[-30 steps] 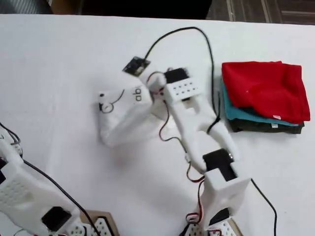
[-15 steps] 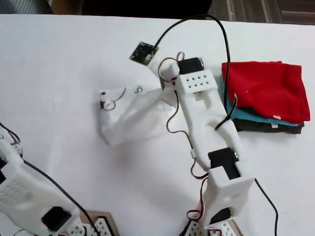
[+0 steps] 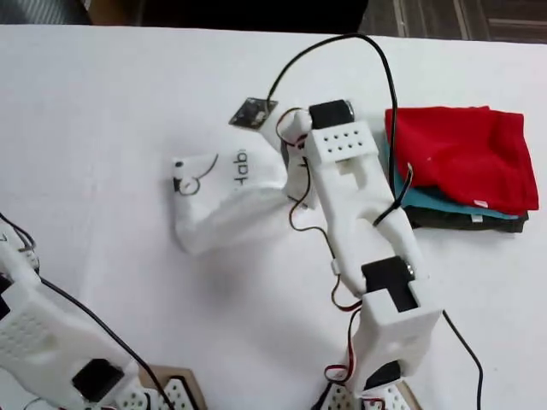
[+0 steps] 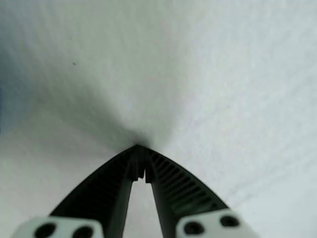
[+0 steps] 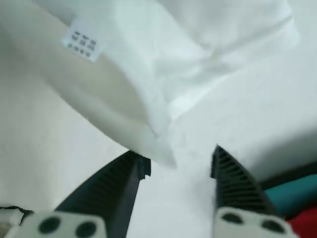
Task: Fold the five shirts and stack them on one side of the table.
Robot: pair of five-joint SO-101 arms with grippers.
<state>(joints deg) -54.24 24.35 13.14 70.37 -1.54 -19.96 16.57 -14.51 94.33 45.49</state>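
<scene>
A white shirt [image 3: 229, 198] with black print lies crumpled and partly folded at the table's middle. My right gripper [image 3: 282, 147] stands at its right edge; in the right wrist view the right gripper [image 5: 178, 156] is open, with a corner of the white shirt [image 5: 148, 84] just in front of its fingers. At the right side, a red shirt [image 3: 461, 154] lies folded on top of a teal shirt [image 3: 427, 198] and a dark shirt [image 3: 444, 222]. My left gripper [image 4: 140, 161] is shut over the bare white table [image 4: 208, 74].
The left arm [image 3: 43, 342] rests at the front left corner. A black cable [image 3: 376, 77] loops above the right arm, close to the stack. The table [image 3: 102, 111] is open to the left and behind the white shirt.
The right arm swung to the right and farther back, dragging the white shirt's right edge with it. The shirt's printed flap then settled back into sight. The left arm stayed still.
</scene>
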